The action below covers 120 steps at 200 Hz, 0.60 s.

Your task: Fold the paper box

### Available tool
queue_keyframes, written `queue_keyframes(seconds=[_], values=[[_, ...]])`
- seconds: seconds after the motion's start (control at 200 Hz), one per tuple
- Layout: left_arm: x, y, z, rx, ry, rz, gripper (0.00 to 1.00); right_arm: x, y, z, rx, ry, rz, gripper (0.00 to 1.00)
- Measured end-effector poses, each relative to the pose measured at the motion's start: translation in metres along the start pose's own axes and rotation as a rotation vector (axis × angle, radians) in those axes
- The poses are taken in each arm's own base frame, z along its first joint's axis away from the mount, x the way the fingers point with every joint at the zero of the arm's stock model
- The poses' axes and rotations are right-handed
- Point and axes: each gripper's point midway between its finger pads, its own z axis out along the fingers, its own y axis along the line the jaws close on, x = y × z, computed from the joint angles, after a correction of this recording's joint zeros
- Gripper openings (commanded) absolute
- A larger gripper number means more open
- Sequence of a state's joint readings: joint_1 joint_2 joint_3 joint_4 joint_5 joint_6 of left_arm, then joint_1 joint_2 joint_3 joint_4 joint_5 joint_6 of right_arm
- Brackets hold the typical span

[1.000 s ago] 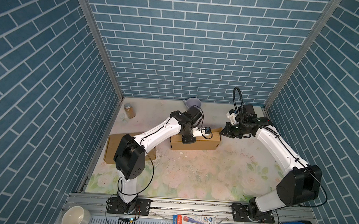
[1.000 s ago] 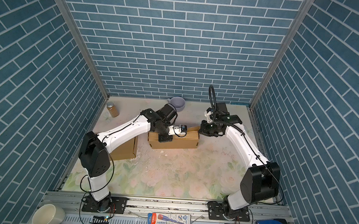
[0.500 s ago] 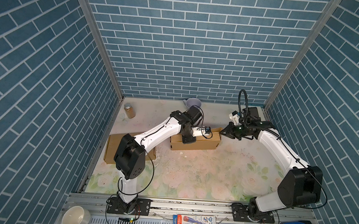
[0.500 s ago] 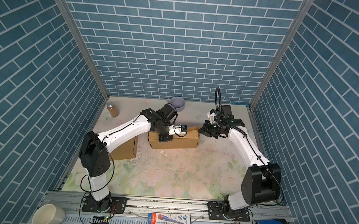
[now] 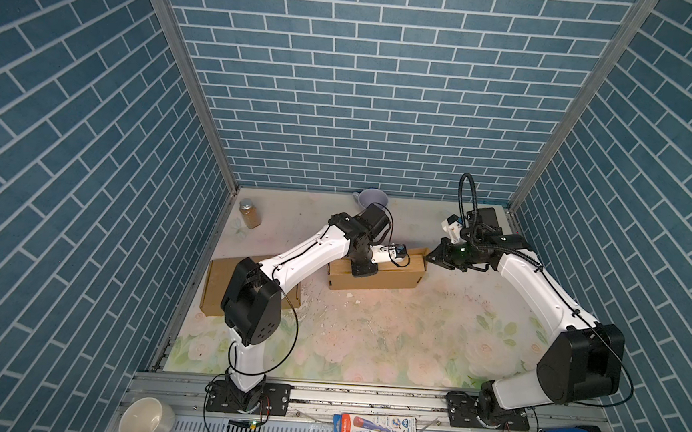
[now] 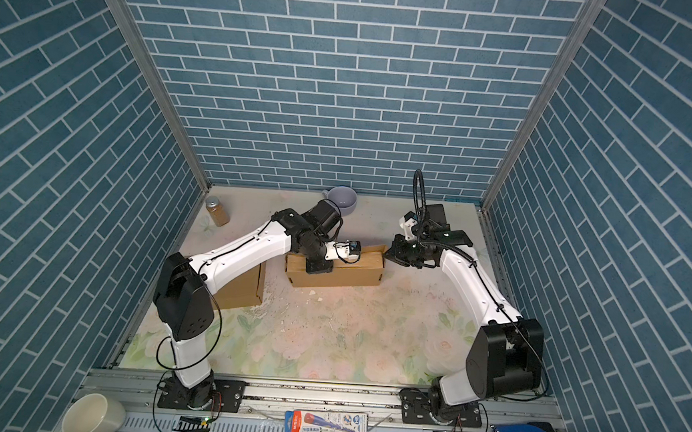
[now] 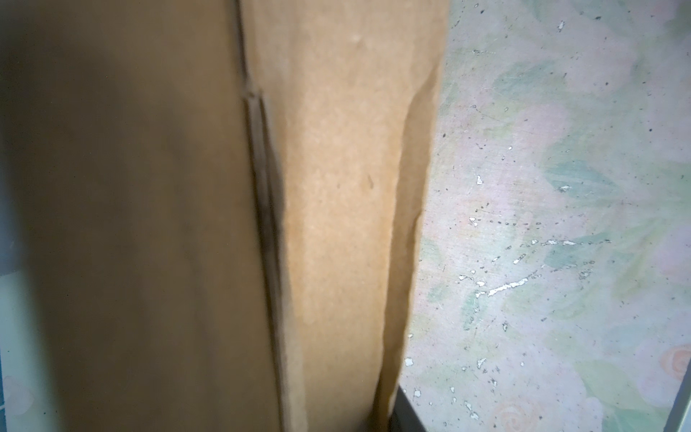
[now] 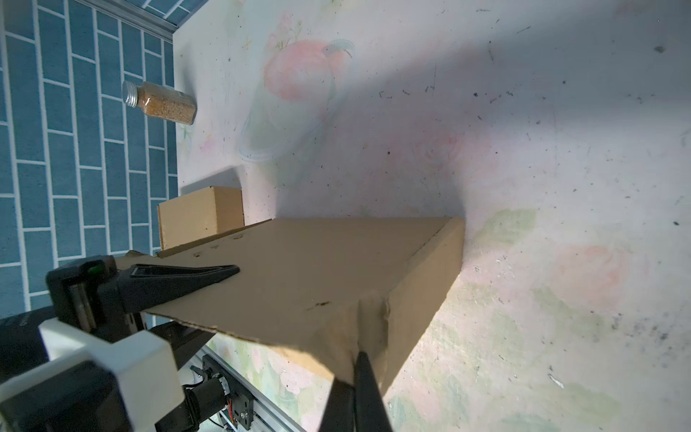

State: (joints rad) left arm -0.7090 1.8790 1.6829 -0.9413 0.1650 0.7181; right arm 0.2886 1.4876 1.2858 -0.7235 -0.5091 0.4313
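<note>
The right arm's wrist has swung slightly right, its tip staying put. The right gripper (image 5: 430, 257), fingers pressed together, touches the right end of the box (image 5: 398, 277), which lies centre-far on the mat (image 5: 369, 331). The left gripper (image 5: 365, 268) pinches the box's top panel.

The right arm (image 5: 539, 293) has swung its wrist a little to the right, away from the paper box (image 5: 377, 275) — and the right claw (image 5: 430, 257), pinched shut, now slants back toward the box's right-end corner, its tips a shade lower than a second ago.
</note>
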Motion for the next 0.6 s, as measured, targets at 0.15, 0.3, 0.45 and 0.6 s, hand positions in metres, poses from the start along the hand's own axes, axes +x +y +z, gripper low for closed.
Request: queue_keyframes(seconds=[0.15,0.3,0.45,0.6], values=[[0.0000,0.0001,0.0001,0.001,0.000,-0.001,0.28,-0.0013,0.0002,-0.0006,0.049,0.005,-0.022,0.08],[0.0000,0.0009,0.0001,0.003,0.001,-0.003,0.28,-0.0034,-0.0017,-0.0010,0.119,0.021,-0.042,0.07],[0.0001,0.0006,0.0002,0.005,0.001,-0.003,0.27,-0.0017,-0.0011,0.0000,0.149,0.032,-0.070,0.00],[0.0001,0.0006,0.0002,0.005,0.001,-0.003,0.27,-0.0020,0.0005,0.0002,0.151,0.037,-0.071,0.00]])
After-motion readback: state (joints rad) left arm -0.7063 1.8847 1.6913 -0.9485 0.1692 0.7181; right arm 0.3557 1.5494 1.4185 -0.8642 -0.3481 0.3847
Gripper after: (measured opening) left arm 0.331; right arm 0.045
